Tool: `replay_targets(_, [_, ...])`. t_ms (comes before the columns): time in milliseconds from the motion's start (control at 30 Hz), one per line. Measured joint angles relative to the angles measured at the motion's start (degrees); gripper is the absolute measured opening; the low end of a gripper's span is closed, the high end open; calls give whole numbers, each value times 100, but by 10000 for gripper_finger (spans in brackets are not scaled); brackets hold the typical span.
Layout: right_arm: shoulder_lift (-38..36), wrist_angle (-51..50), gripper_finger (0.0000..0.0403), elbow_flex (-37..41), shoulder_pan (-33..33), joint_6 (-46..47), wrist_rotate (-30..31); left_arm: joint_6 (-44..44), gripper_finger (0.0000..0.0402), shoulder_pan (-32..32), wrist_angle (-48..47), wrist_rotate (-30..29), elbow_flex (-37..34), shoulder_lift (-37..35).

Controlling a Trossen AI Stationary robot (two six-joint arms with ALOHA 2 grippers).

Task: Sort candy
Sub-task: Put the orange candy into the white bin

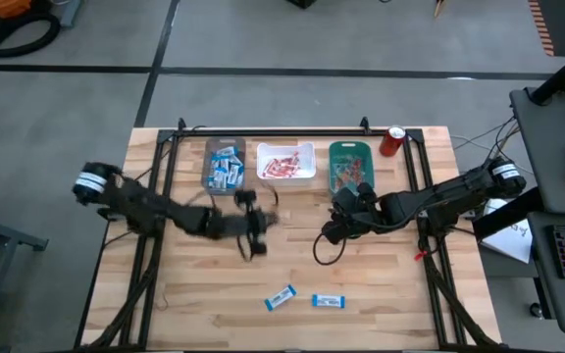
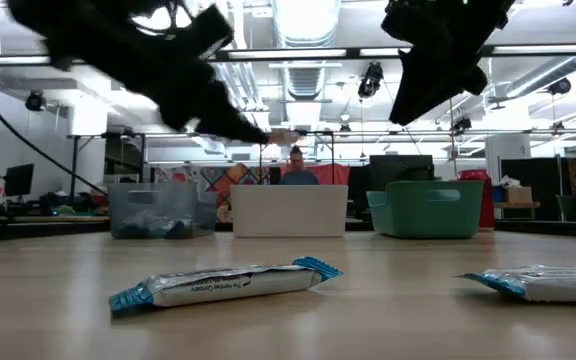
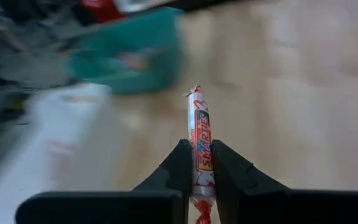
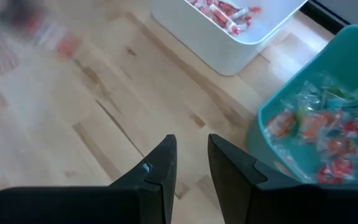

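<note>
A red-and-white candy roll (image 3: 200, 130) sits between the fingers of my left gripper (image 3: 199, 148), which hangs over the table's middle (image 1: 256, 226), near the white bin (image 1: 285, 162). My right gripper (image 4: 191, 143) hovers in front of the teal bin (image 1: 351, 167), open, with nothing between its fingers (image 1: 333, 227). Two blue-and-white candy bars (image 1: 281, 297) (image 1: 328, 301) lie flat on the wood near the front edge; the low view shows them close up (image 2: 223, 284) (image 2: 548, 283). The grey bin (image 1: 224, 165) holds blue-and-white pieces, the white bin holds red-and-white ones, and the teal bin holds mixed orange-red ones. My left gripper pinches the roll's near half (image 3: 202, 163) between its two fingers. The roll lies along the fingers, and its far twisted end (image 3: 194, 92) sticks out past the fingertips. The fingers slant forward and down. The roll is lifted clear of the table.
A red can (image 1: 392, 140) stands at the far right corner beside the teal bin. The three bins line the far edge. Bare wood lies between the bins and the two bars. A black cable loop (image 1: 324, 253) hangs below my right arm.
</note>
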State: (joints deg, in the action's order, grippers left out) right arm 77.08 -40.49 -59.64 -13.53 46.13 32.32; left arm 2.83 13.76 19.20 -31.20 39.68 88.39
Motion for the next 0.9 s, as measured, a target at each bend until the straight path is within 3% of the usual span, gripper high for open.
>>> replay_targets(233, [0, 1043, 86, 599, -22, 40, 71, 722, 20, -2062, 27, 218, 53, -691])
replay_targets(433, [2, 1270, 86, 797, -22, 77, -106, -309, 24, -3489, 38, 2553, 79, -349])
replay_targets(567, [2, 1287, 86, 807, -36, 91, -134, -507, 49, -3804, -29, 2604, 76, -171])
replay_targets(900, [2, 1291, 86, 797, -57, 86, -254, -474, 157, -3713, -133, 2782, 79, -292])
